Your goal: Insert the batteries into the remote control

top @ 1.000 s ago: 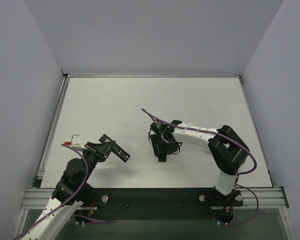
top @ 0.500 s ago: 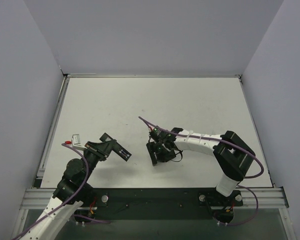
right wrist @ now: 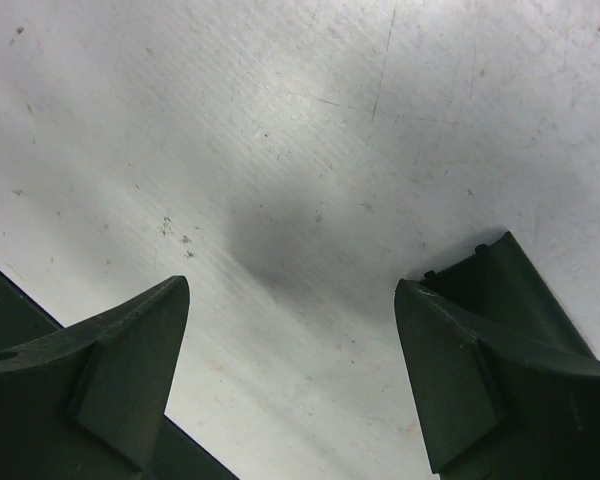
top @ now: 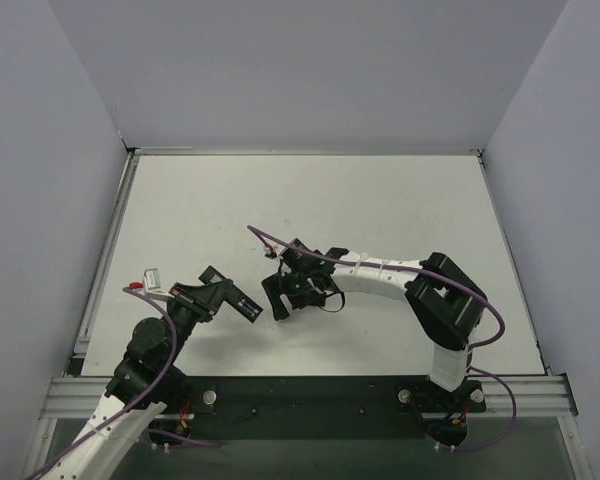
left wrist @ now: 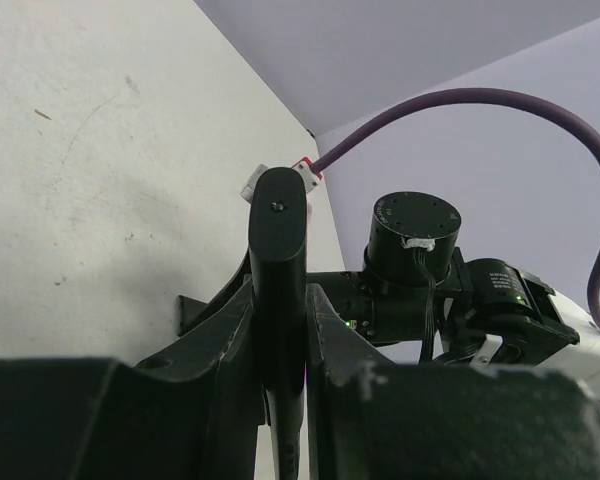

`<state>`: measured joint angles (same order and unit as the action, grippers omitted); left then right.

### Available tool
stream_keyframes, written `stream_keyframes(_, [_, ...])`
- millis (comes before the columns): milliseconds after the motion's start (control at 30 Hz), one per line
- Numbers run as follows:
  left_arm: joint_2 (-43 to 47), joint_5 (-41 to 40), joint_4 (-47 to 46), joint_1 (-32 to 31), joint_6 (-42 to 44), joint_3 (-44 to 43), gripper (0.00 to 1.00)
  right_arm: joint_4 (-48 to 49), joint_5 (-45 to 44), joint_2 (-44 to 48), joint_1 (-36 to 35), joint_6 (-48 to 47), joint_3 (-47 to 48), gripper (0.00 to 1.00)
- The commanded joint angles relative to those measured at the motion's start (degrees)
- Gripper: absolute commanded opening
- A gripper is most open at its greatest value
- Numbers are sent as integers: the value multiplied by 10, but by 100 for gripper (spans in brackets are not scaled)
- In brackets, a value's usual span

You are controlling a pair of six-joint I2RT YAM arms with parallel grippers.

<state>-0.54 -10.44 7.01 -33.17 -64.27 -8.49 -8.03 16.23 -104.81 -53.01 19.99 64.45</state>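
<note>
My left gripper [top: 212, 297] is shut on a slim black remote control [top: 242, 307], held off the table with its free end pointing right. In the left wrist view the remote [left wrist: 278, 235] stands clamped between both fingers [left wrist: 225, 340]. My right gripper [top: 278, 300] hangs just right of the remote's free end, open. In the right wrist view its fingers [right wrist: 130, 350] stand wide apart over bare table with nothing between them. A dark flat piece with small tabs [right wrist: 485, 265] shows behind the right finger; I cannot tell what it is. The batteries are out of view.
The white table [top: 310, 200] is walled at the back and on both sides. A metal rail [top: 310, 385] runs along the near edge by the arm bases. A purple cable [top: 265, 238] loops off the right wrist, and a white-and-red connector [top: 150, 275] sits on the left arm's cable.
My right gripper has swung left across the table toward the remote's free end and opened wider. The left arm and the remote have stayed put.
</note>
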Motion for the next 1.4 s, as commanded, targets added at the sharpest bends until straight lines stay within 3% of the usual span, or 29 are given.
stream_keyframes(0, [27, -1, -18, 3, 5, -13, 0, -31, 14, 50, 7, -96, 8, 78])
stream_keyframes(233, [26, 2, -32, 3, 0, -1, 0, -107, -57, 117, 19, -224, -5, 78])
stream_keyframes(533, [24, 7, -31, 3, -2, 0, 0, -160, -90, 71, 36, -376, 2, 78])
stream_keyframes(1100, [10, 12, -47, 3, -17, 11, 0, -169, -29, -22, 61, -435, 36, 65])
stream_keyframes(1367, [7, 16, -59, 3, -25, 22, 0, -178, -20, -33, 62, -443, 39, 51])
